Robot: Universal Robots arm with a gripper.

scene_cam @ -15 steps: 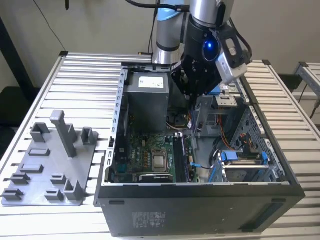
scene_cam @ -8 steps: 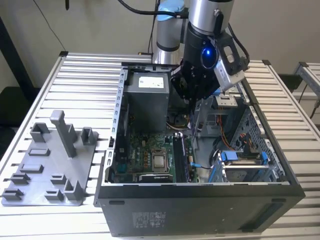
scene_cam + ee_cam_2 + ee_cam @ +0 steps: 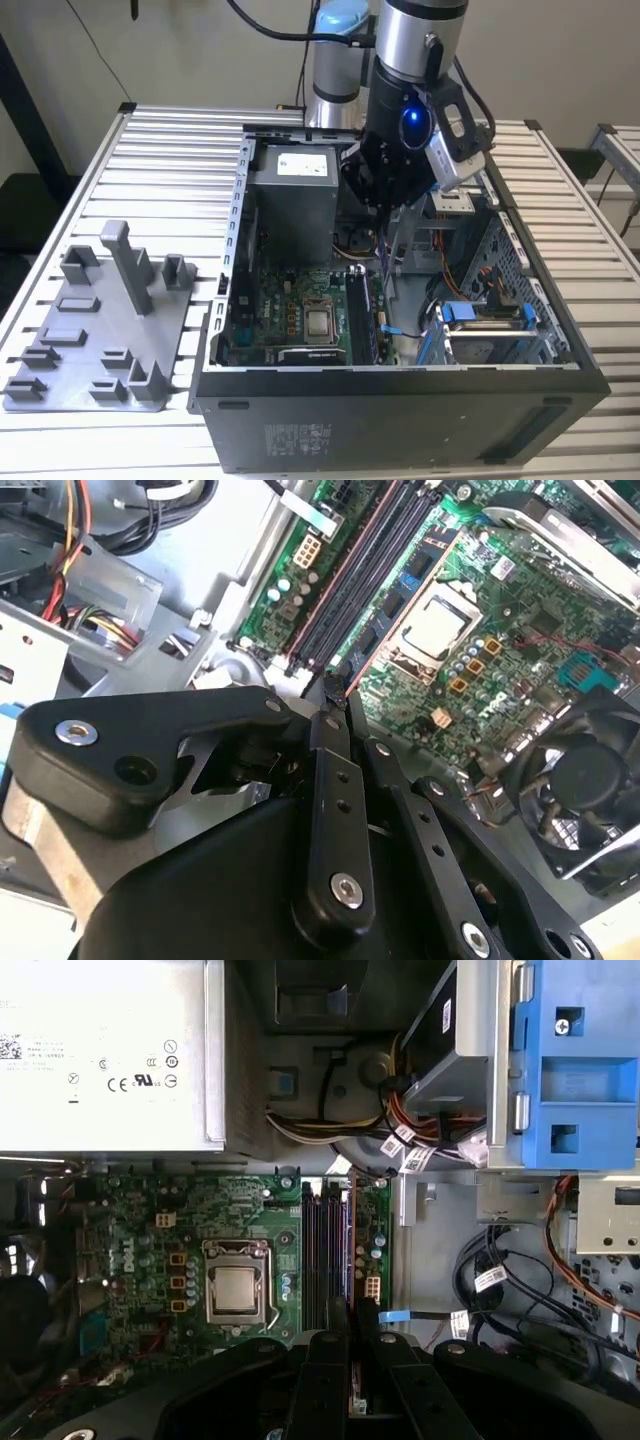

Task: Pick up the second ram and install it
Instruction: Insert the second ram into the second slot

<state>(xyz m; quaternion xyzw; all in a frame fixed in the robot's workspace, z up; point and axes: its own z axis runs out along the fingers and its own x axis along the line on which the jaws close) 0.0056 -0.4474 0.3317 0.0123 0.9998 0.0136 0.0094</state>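
Second ram (image 3: 383, 255) hangs edge-down beneath the gripper (image 3: 385, 205) inside the open computer case (image 3: 400, 410). In the exterior view it is a thin, dark, purplish strip over the far part of the green motherboard (image 3: 290, 300). In the first wrist view the stick (image 3: 352, 1245) shows edge-on as a narrow brownish line. It runs parallel to the long dark memory slots (image 3: 322, 1250) and just beside them. Whether its lower edge touches a slot cannot be told.

The jaws are drawn together on the stick, pinching its flat faces. In the first wrist view the black fingers (image 3: 330, 1360) flank the thin edge, with the gripper (image 3: 352, 1325) centred on it. In the second wrist view the fingertips (image 3: 330, 720) converge to a point, and the board's edge (image 3: 392, 615) leads away from them along the slots.

The processor socket (image 3: 236, 1290) with its silver cap lies on the other side of the slots. The grey power supply (image 3: 100, 1050) lies beyond it. A black fan (image 3: 585, 780) sits by the edge of the motherboard. A blue drive bracket (image 3: 575, 1060) and bundles of cables (image 3: 420, 1140) occupy the other end of the case.

The case lies on its side on a slatted metal table (image 3: 170, 150). On the exterior view's left, close beside the case, lies the grey plastic holder tray (image 3: 90, 330).
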